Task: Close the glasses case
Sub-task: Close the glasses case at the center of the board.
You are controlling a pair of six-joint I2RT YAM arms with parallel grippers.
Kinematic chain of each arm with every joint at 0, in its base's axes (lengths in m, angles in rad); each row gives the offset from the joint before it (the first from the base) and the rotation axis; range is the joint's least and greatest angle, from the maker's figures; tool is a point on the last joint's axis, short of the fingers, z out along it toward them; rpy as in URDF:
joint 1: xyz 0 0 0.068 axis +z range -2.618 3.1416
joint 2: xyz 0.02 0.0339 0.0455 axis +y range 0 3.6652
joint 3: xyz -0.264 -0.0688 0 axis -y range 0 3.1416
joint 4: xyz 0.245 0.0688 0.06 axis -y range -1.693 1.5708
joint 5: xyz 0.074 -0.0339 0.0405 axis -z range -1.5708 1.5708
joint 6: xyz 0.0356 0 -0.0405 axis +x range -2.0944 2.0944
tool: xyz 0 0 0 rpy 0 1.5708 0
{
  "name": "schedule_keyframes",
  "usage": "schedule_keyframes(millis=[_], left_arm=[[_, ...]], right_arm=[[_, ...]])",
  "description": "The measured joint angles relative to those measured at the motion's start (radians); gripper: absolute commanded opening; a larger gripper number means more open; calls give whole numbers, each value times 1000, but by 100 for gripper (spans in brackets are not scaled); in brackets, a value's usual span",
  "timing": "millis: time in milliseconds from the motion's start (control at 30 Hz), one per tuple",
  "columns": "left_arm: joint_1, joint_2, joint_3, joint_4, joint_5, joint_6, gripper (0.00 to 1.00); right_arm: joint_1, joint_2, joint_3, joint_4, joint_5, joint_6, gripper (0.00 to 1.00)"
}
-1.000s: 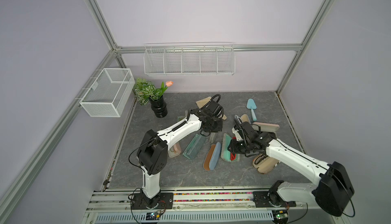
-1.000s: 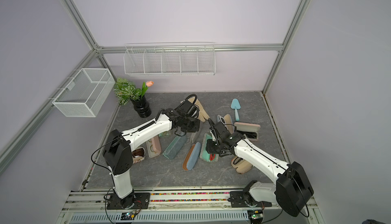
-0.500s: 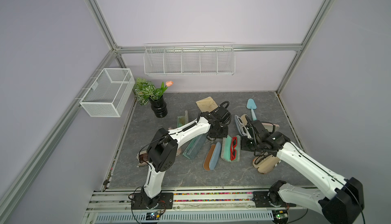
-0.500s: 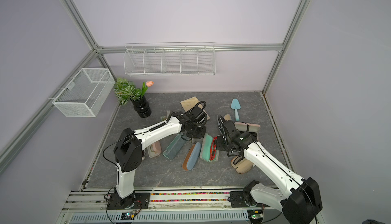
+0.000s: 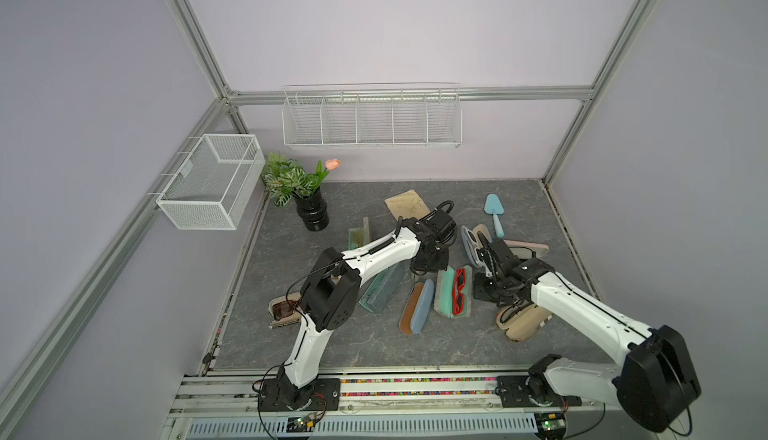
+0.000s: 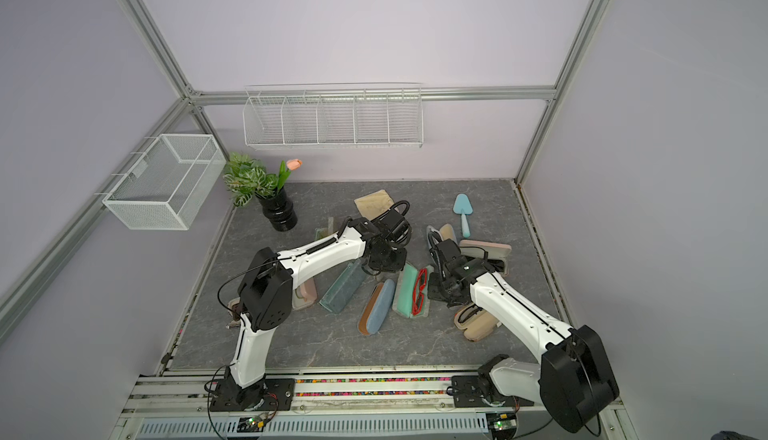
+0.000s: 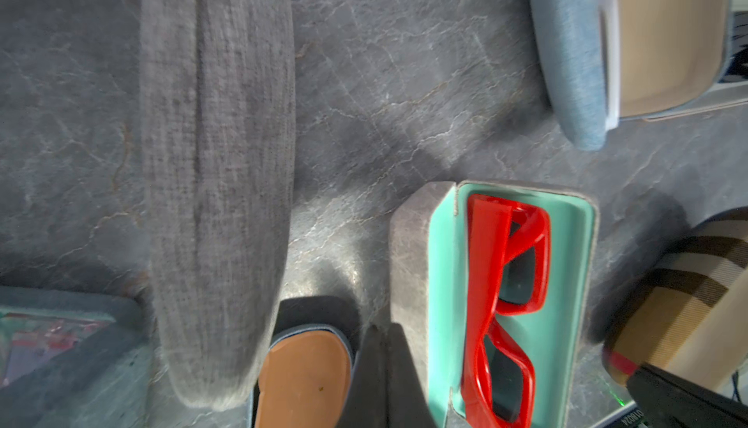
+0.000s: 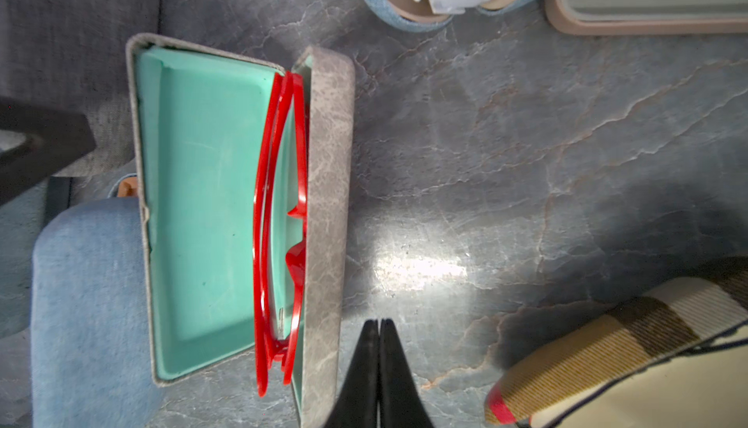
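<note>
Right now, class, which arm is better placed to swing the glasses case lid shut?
Probably left: the left hand, shut, sits beside the open lid; the right hand is opposite, beside the base holding red sunglasses.

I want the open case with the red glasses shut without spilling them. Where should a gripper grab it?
Probably the free long edge of the empty lid, the one away from the hinge and the red glasses, near the end clear of the blue case. Come from that outer side: the glasses case is open, so that edge swings over.
</note>
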Motion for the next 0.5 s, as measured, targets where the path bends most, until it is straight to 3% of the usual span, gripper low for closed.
schedule_keyframes(millis=[500], left_arm=[[0, 43, 23, -21, 2, 10, 0]], right_arm=[[-11, 59, -41, 95, -55, -3, 8]])
